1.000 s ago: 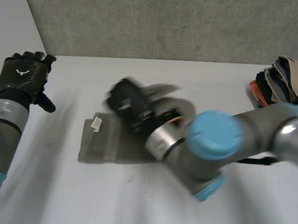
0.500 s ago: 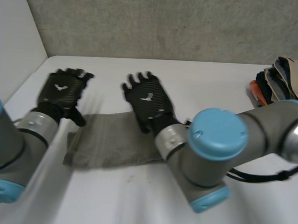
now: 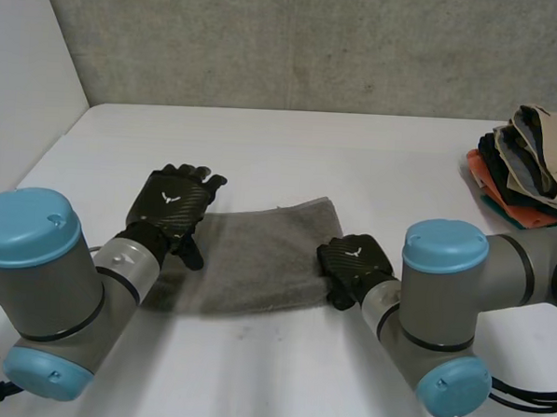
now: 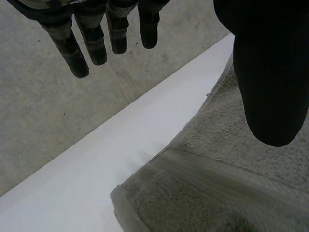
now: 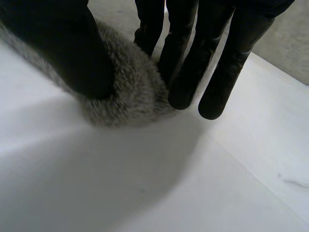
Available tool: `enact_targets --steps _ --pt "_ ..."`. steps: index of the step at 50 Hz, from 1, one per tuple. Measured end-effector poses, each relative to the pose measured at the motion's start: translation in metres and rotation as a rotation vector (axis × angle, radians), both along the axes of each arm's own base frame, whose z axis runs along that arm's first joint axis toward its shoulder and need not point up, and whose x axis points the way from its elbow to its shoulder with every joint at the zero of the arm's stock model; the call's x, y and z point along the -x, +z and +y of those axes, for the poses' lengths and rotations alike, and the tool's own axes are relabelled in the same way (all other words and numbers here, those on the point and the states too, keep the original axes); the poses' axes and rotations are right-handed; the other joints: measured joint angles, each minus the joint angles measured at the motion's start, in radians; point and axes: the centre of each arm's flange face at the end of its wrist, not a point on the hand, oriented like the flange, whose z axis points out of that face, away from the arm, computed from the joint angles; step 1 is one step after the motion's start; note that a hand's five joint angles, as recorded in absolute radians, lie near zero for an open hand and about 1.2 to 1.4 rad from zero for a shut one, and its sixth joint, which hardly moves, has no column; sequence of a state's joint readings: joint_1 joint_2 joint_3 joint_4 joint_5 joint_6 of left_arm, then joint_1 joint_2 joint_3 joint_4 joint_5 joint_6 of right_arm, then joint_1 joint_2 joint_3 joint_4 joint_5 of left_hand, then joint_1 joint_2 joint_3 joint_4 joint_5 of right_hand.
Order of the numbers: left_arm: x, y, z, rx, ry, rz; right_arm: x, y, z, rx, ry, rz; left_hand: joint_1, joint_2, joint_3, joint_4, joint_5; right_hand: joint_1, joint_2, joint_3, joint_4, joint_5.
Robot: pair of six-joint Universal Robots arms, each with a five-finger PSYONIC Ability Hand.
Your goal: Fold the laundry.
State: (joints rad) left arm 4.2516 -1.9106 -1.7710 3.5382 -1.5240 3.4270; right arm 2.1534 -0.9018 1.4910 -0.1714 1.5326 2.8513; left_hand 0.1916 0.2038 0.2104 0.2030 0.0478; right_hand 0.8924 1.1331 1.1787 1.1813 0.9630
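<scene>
1. A grey towel (image 3: 257,254) lies flat near the middle of the white bench (image 3: 278,386), a little toward its left edge. It is spread as a long strip running left to right. We judge it is laid out this way so it can be folded end over end.
2. The towel is thick, soft terry with a fuzzy nap. A flatter woven band crosses it near the left end, and its edges are hemmed.
3. The right hand (image 3: 353,264) is at the towel's right end, on the corner nearer the bench's front edge. In its wrist view a plump roll of cloth bulges between the thumb (image 5: 63,48) and the fingers (image 5: 227,58), so this hand is pinching the towel. We judge the grip is there to lift that end.
4. The left hand (image 3: 171,208) sits at the towel's left end. Its fingers (image 4: 91,43) are straight and spread wide, clear of the cloth, with the thumb hanging just above the nap. It holds nothing. We judge it is placed to take hold of that end.
5. Both hands are black and rigid, and each sits on a grey arm with a light-blue cap.
6. At the bench's right edge, well apart from the towel, sits a pile of folded clothes (image 3: 529,156) in tan, dark and orange.
7. A rough concrete wall (image 3: 315,42) rises behind the bench's far edge.
</scene>
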Motion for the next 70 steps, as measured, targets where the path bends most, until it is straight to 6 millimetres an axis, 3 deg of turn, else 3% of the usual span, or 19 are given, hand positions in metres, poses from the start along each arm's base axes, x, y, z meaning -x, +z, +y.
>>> enact_targets --steps 9,16,19,23,26,27,28,30,35,36,37,38,40,42,46,51,55,61,70 --pt "-0.002 0.007 0.002 0.015 0.003 0.008 0.027 0.029 0.000 0.198 0.017 0.187 0.000 0.000 0.000 0.000 0.000 0.042 0.029 0.004 0.007 0.013" --pt "-0.004 0.014 0.001 0.032 0.009 0.018 0.024 0.051 -0.001 0.420 0.085 0.405 0.000 0.000 0.000 0.000 0.000 0.050 0.044 0.004 0.007 0.017" --pt "-0.006 0.018 0.000 0.041 0.018 0.024 0.004 0.061 0.005 0.525 0.139 0.423 0.000 0.000 0.000 -0.001 0.000 0.058 0.049 0.004 0.007 0.017" --pt "-0.010 0.022 -0.003 0.052 0.034 0.030 -0.037 0.063 0.031 0.642 0.280 0.362 0.000 0.000 0.000 0.000 0.000 0.071 0.049 0.004 0.007 0.027" --pt "-0.010 0.022 -0.003 0.052 0.034 0.030 -0.037 0.063 0.031 0.642 0.280 0.362 0.000 0.000 0.000 0.000 0.000 0.071 0.049 0.004 0.007 0.027" --pt "-0.017 0.028 -0.008 0.067 0.073 0.037 -0.059 0.060 0.051 0.688 0.377 0.312 0.000 0.000 0.000 0.000 0.000 0.071 0.049 0.004 0.007 0.030" --pt "-0.019 0.029 -0.009 0.071 0.087 0.038 -0.088 0.045 0.087 0.727 0.556 0.230 0.000 0.000 0.000 0.000 0.000 0.071 0.049 0.004 0.007 0.030" --pt "-0.019 0.029 -0.009 0.071 0.087 0.038 -0.088 0.045 0.087 0.727 0.556 0.230 0.000 0.000 0.000 0.000 0.000 0.071 0.049 0.004 0.007 0.030" --pt "-0.029 0.036 -0.015 0.089 0.163 0.045 -0.102 0.025 0.114 0.693 0.708 0.154 0.000 0.000 0.000 0.000 0.000 0.023 -0.059 -0.104 -0.091 -0.043" --pt "-0.030 0.037 -0.016 0.093 0.171 0.047 -0.101 0.025 0.113 0.656 0.699 0.123 0.000 0.000 0.000 0.000 0.000 -0.207 -0.297 -0.317 -0.320 -0.259" --pt "-0.030 0.037 -0.016 0.094 0.172 0.048 -0.101 0.026 0.112 0.644 0.694 0.114 0.000 0.000 0.000 0.000 0.000 -0.207 -0.297 -0.317 -0.320 -0.259" --pt "-0.029 0.038 -0.016 0.097 0.173 0.050 -0.099 0.029 0.107 0.603 0.665 0.079 0.000 0.000 0.000 0.000 0.000 -0.551 -0.654 -0.685 -0.685 -0.623" --pt "-0.029 0.039 -0.017 0.100 0.174 0.052 -0.098 0.031 0.105 0.583 0.648 0.061 0.000 0.000 0.000 0.000 0.000 -0.610 -0.747 -0.777 -0.777 -0.715" --pt "-0.024 0.042 -0.017 0.110 0.161 0.062 -0.084 0.055 0.081 0.427 0.480 -0.097 0.000 0.000 0.000 0.000 0.000 -0.691 -0.913 -0.961 -0.945 -0.893" --pt "-0.006 0.046 -0.012 0.112 0.109 0.094 -0.059 0.085 0.053 0.233 0.257 -0.306 0.000 0.000 0.000 0.000 0.000 -0.691 -0.914 -0.964 -0.946 -0.897" --pt "0.027 0.042 0.002 0.055 0.012 0.146 -0.026 0.104 0.021 0.023 0.042 -0.463 0.000 0.000 0.000 0.000 0.000 -0.691 -0.914 -0.964 -0.946 -0.898" --pt "0.051 0.029 0.015 -0.042 -0.049 0.158 -0.010 0.102 0.004 -0.084 -0.049 -0.469 0.000 0.000 0.000 0.000 0.000 -0.691 -0.914 -0.964 -0.946 -0.897" --pt "0.067 0.002 0.025 -0.160 -0.070 0.118 -0.007 0.088 -0.009 -0.152 -0.080 -0.414 0.003 0.000 0.000 0.000 0.000 -0.691 -0.914 -0.964 -0.946 -0.897" --pt "0.055 -0.016 0.025 -0.195 0.032 0.017 -0.019 0.069 -0.010 -0.194 -0.044 -0.313 0.003 0.000 0.000 0.000 0.000 -0.691 -0.914 -0.964 -0.946 -0.897"
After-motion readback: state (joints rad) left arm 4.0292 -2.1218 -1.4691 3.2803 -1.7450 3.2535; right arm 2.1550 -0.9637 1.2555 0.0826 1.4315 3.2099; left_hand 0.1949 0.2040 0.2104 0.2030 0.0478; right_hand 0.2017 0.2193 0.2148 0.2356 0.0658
